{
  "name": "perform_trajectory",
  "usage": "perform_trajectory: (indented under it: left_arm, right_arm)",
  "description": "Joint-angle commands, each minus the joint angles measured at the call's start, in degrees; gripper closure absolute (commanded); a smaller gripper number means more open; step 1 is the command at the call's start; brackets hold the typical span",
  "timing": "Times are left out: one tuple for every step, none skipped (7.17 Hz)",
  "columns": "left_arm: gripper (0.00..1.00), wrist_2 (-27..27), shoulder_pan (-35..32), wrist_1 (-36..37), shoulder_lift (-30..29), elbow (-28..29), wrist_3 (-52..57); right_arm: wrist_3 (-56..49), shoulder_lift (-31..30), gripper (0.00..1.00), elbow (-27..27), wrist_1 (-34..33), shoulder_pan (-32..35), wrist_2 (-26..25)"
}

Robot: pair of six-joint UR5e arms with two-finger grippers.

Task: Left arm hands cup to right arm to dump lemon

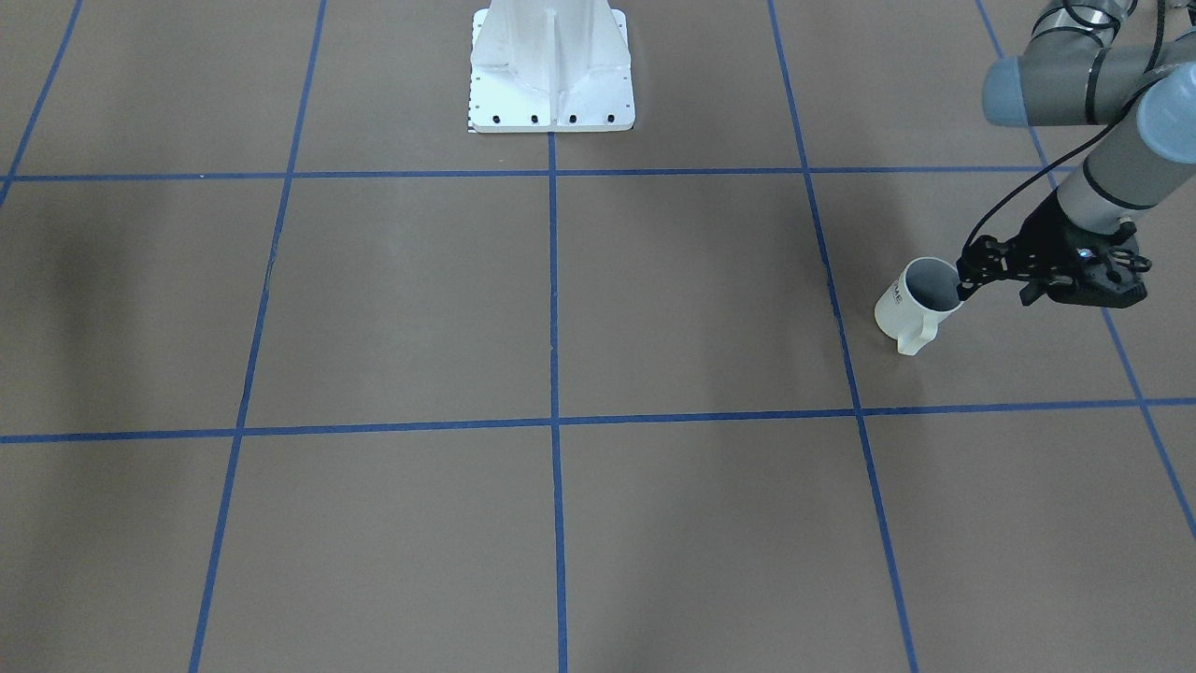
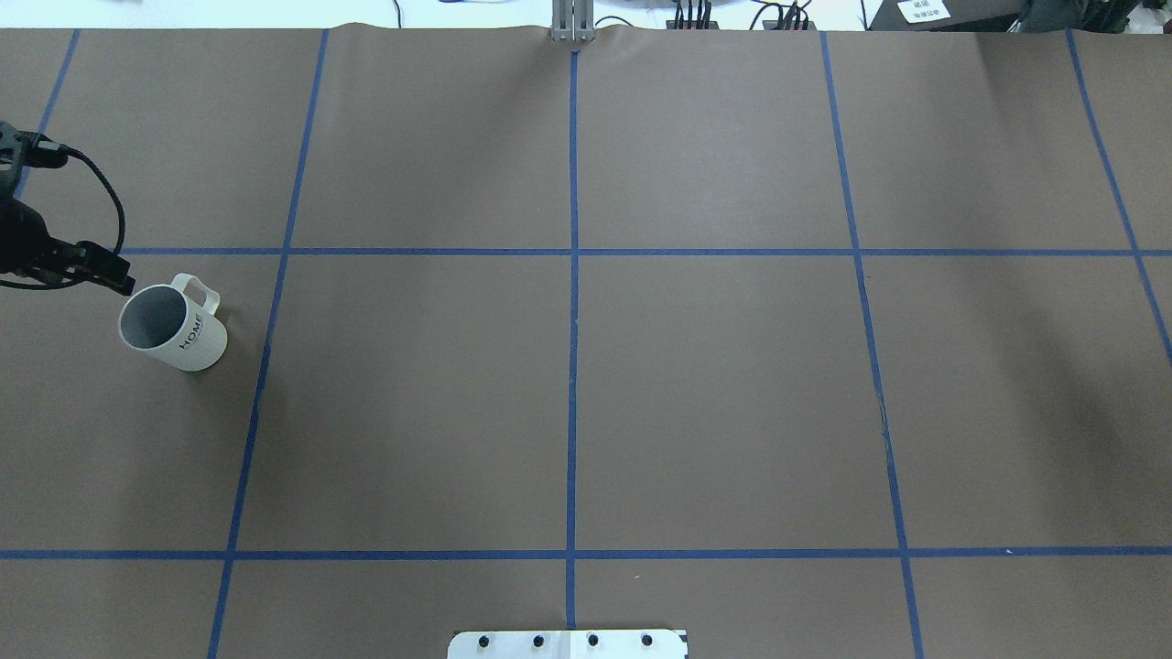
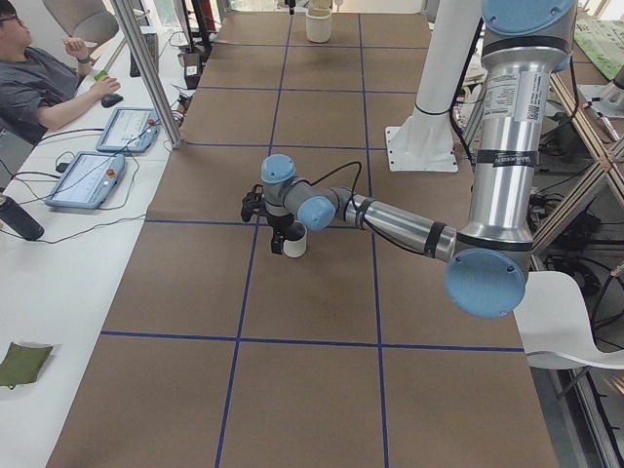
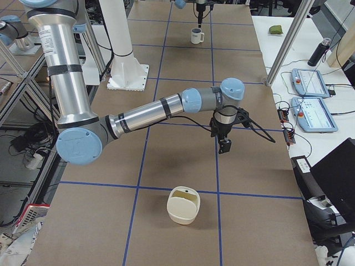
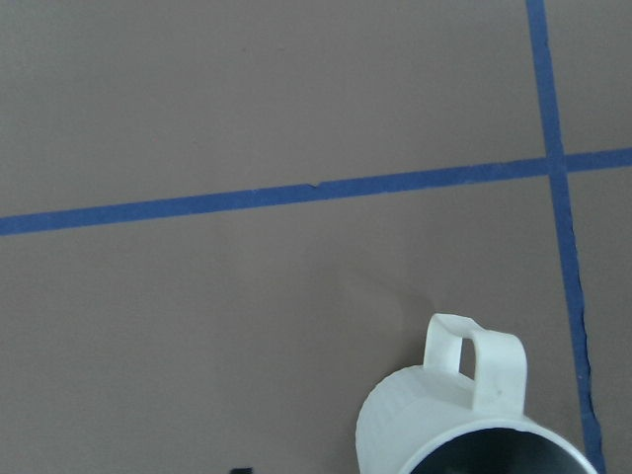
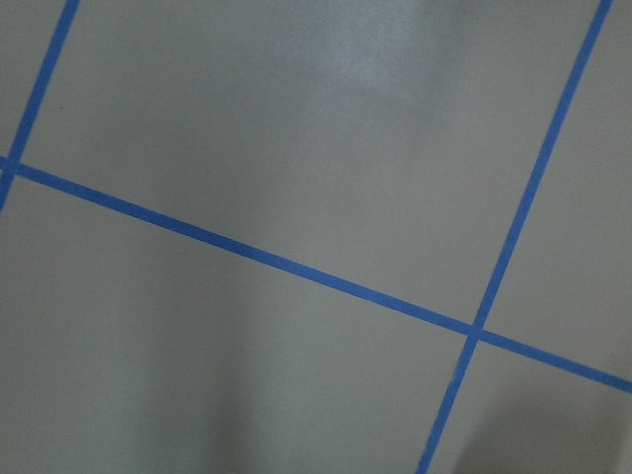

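The white cup (image 2: 188, 337) with "HOME" on its side stands at the table's left, handle toward the far side. It also shows in the front view (image 1: 904, 304), the left wrist view (image 5: 464, 415), the left side view (image 3: 294, 242) and, far off, the right side view (image 4: 196, 36). Its grey inside shows no lemon slices. My left gripper (image 1: 962, 280) hovers at the cup's rim on its outer side, jaws apart and holding nothing; its fingertips (image 2: 121, 282) sit just beside the rim. My right gripper (image 4: 224, 145) hangs well above bare table; I cannot tell if it is open.
A cream-coloured container (image 4: 183, 205) sits on the table's right end, also visible far off in the left side view (image 3: 319, 24). The white robot base (image 1: 551, 70) stands at mid table. An operator with tablets (image 3: 39, 83) sits beside the table. Blue tape lines grid the brown surface.
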Motion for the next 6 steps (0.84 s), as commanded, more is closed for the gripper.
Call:
perform_trajectory:
  left_arm:
    - [0.0,-2.96,-7.6,7.01,0.13,-0.05,14.98]
    - [0.0,-3.23,-11.9,11.4,0.22,0.12,24.02]
    - [0.0,-3.24,-16.3,15.62,0.22,0.3,32.03]
    - [0.0,-3.24,-20.78,19.75,0.3,0.47,39.85]
    - [0.0,-3.24,-24.82,24.93,0.48,-0.22,43.85]
    - [0.0,-3.24,-28.95,26.46,2.92,-0.23,49.63]
  right_arm:
    - [-6.59,-5.38,0.0,0.25,0.21,4.65,0.14]
    - [-7.24,-8.54,0.0,0.6,0.39,6.85,-0.12]
    - [-8.29,-12.31,0.0,0.69,3.09,7.75,-0.21]
    - [-7.78,-15.83,0.0,0.51,7.73,7.93,0.14]
    - [-7.6,-17.78,0.0,0.34,8.73,8.02,1.8]
    - [-6.82,-18.23,0.0,0.68,8.74,8.02,2.51]
